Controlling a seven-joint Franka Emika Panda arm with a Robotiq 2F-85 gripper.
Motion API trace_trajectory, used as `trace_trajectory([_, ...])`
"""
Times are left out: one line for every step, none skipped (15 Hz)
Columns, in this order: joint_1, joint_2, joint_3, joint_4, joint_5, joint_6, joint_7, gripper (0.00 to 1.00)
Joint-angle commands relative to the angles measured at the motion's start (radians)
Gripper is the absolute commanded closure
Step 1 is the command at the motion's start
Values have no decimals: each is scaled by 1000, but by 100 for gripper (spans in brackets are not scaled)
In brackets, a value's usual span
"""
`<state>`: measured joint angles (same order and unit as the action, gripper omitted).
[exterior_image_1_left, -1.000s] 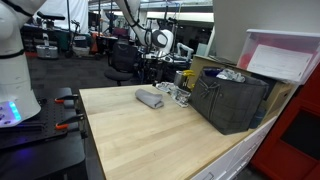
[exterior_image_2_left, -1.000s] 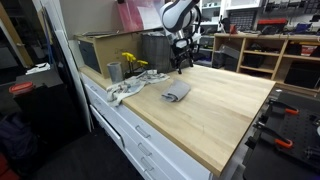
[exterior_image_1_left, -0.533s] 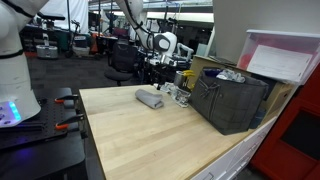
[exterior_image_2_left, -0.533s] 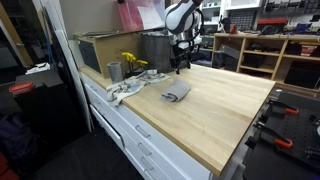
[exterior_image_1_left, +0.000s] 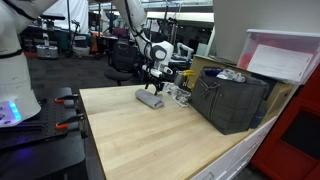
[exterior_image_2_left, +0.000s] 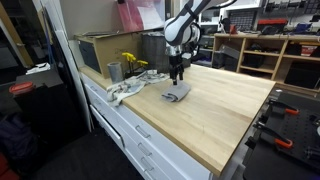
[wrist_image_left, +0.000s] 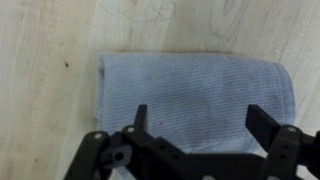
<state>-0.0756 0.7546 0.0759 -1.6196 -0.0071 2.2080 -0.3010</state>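
Note:
A folded grey-blue cloth (wrist_image_left: 195, 95) lies flat on the pale wooden table; it shows as a small grey bundle (exterior_image_1_left: 149, 99) (exterior_image_2_left: 176, 93) in both exterior views. My gripper (wrist_image_left: 200, 122) hangs directly above the cloth with its two black fingers spread wide and nothing between them. In an exterior view the gripper (exterior_image_1_left: 154, 85) is just over the cloth, apart from it, and the gripper (exterior_image_2_left: 177, 75) points straight down at the cloth.
A dark crate (exterior_image_1_left: 229, 98) with items stands at the table's far side beside a pink-lidded bin (exterior_image_1_left: 282, 55). A metal cup (exterior_image_2_left: 114, 71), yellow flowers (exterior_image_2_left: 132, 63) and a crumpled rag (exterior_image_2_left: 128, 88) sit near the table's edge. A wooden box (exterior_image_2_left: 100, 50) stands behind them.
The arm has swung in from behind the table and come down, so the gripper now hangs right above the cloth. The fingers have stayed spread. The cloth has not moved.

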Motion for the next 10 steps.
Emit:
trace_trajectory([-19,49,22,36,-8,-24,-116,0])
trace_trajectory([-12,73,15,57,-18,-35,-119,0])
trace_trajectory([-9,92,12,75,-23,-41,-120,0])
trace_trajectory([-8,109,11,93,-26,-44,-120,0])
trace_trajectory([-5,129,8,118,-30,-49,-112,0])
trace_trajectory([-3,148,8,143,-32,-55,-109,0])
trace_trajectory([0,163,5,165,-37,-62,-105,0])
trace_trajectory([1,179,7,187,-39,-69,-106,0])
trace_trajectory([2,194,10,208,-38,-76,-106,0])
trace_trajectory([5,211,12,229,-35,-86,-103,0])
